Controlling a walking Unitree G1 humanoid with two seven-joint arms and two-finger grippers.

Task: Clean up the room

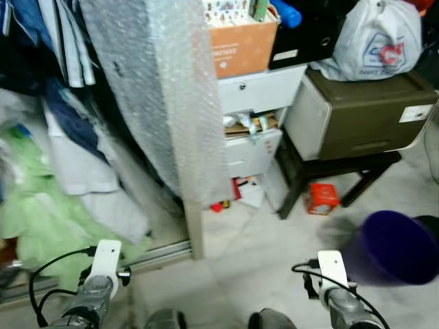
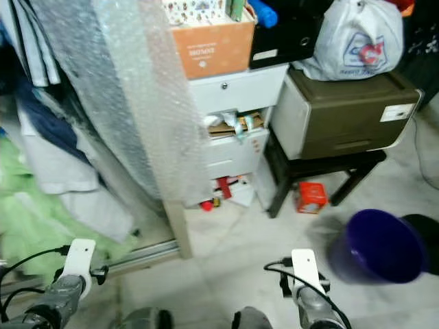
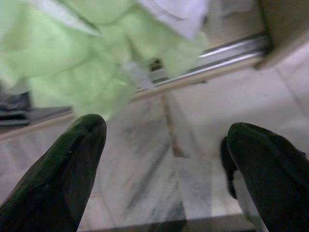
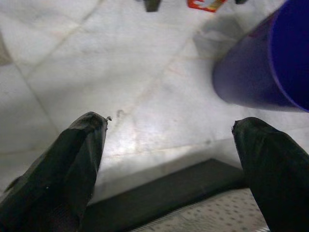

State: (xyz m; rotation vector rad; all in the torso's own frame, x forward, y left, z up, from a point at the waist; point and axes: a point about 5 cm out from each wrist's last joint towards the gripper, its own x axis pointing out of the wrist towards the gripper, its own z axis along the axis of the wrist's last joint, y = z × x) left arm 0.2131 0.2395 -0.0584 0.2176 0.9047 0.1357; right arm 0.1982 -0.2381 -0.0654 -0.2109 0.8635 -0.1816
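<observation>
A purple bin stands on the marble floor at my right, seen close in the right wrist view as the purple bin. My right gripper is open above the floor beside it, nothing between its fingers. A heap of pale green cloth lies at my left; the green cloth lies ahead of my open left gripper. A small red box sits on the floor under the dark stool. Both wrists hang low near the floor.
A bubble-wrapped wardrobe door stands beside white drawers. A cardboard box sits on top. A grey-brown case rests on a dark stool, with a white bag on it. Clothes hang at the left. A sliding-door rail crosses the floor.
</observation>
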